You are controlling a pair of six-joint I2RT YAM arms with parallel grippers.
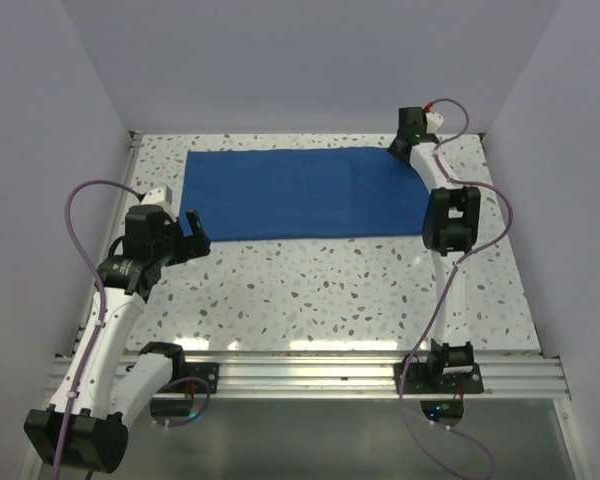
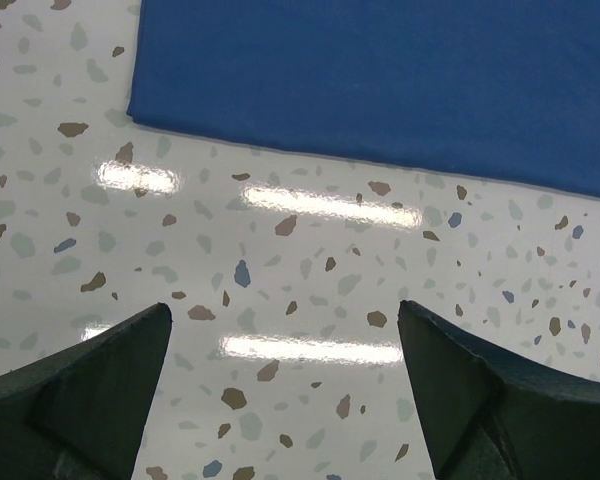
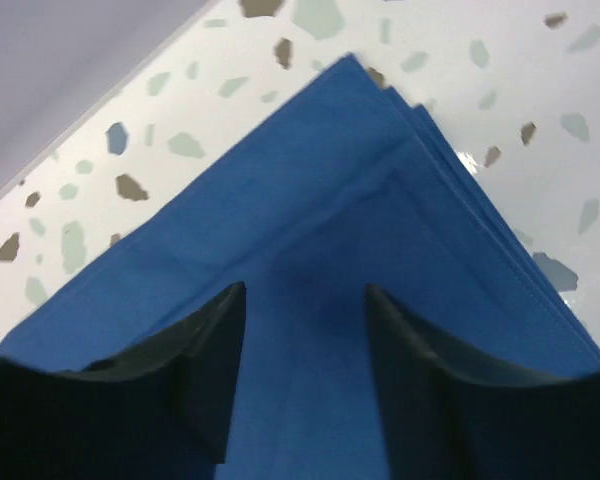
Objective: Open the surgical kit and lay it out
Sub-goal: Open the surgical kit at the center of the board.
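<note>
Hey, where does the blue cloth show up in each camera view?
Top external: the blue cloth lies flat across the far half of the picture.
Left wrist: the cloth fills the top and upper right.
Right wrist: a layered corner of the cloth points up the centre.
Shared landmark: the speckled table top borders it everywhere.

— What sort of place is this?

— A robotics lab, by the look of it: a bench boxed in as a test cell. Plain pale panels (image 1: 310,60) close off the back and both sides of a speckled, terrazzo-pattern tabletop (image 1: 330,290).

— What else says lab?

— The left arm (image 1: 105,330) and right arm (image 1: 450,285) are bolted to a bare aluminium rail (image 1: 310,370) along the near edge, and purple cables (image 1: 68,215) loop loose off them.
</note>
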